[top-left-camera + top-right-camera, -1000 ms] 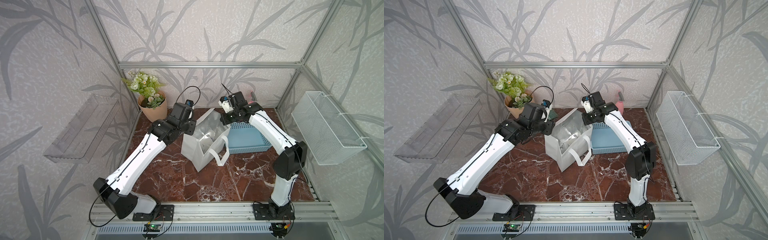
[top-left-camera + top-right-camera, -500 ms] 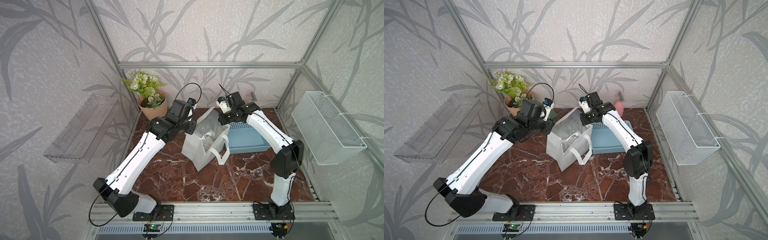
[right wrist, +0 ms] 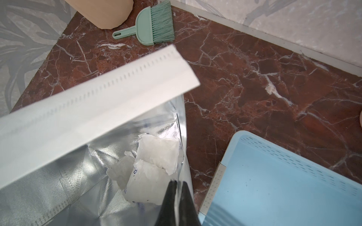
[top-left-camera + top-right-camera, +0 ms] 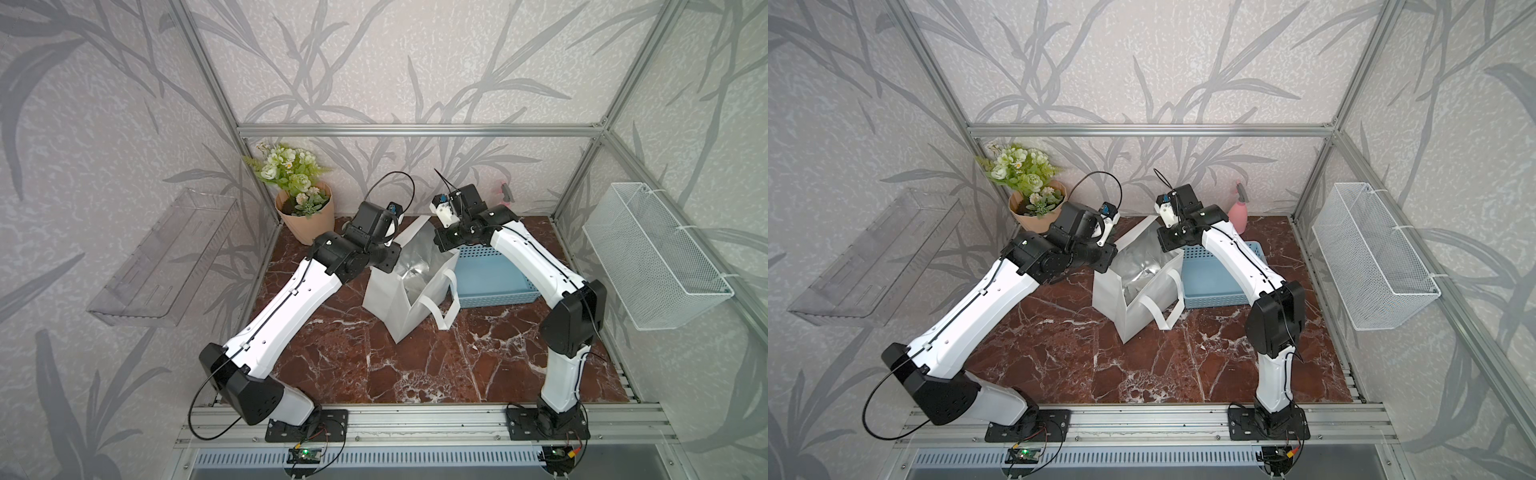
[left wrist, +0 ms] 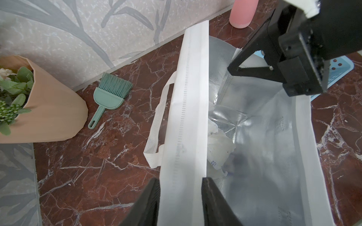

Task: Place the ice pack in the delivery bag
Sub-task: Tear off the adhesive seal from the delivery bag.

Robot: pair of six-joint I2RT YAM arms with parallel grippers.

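Note:
The white delivery bag (image 4: 399, 299) (image 4: 1133, 307) stands open mid-table, its silver lining showing. The ice pack (image 3: 154, 156) (image 5: 219, 142), white pouches, lies on the bottom inside it. My left gripper (image 5: 179, 179) is at the bag's left side, its jaws apart on either side of the white rim band (image 5: 192, 97). My right gripper (image 3: 177, 182) is shut on the thin silver edge of the bag's wall nearest the blue basket. It holds that wall up from above (image 4: 440, 245).
A light-blue basket (image 4: 494, 282) stands right against the bag. A flower pot (image 4: 307, 220) and a green brush (image 5: 109, 94) are at the back left, a pink spray bottle (image 4: 1237, 212) at the back. A wire basket (image 4: 652, 257) and a clear shelf (image 4: 166, 257) hang on the side walls.
My left jaws have narrowed around the bag's rim band. My right gripper has shifted slightly left with the bag's wall still in it.

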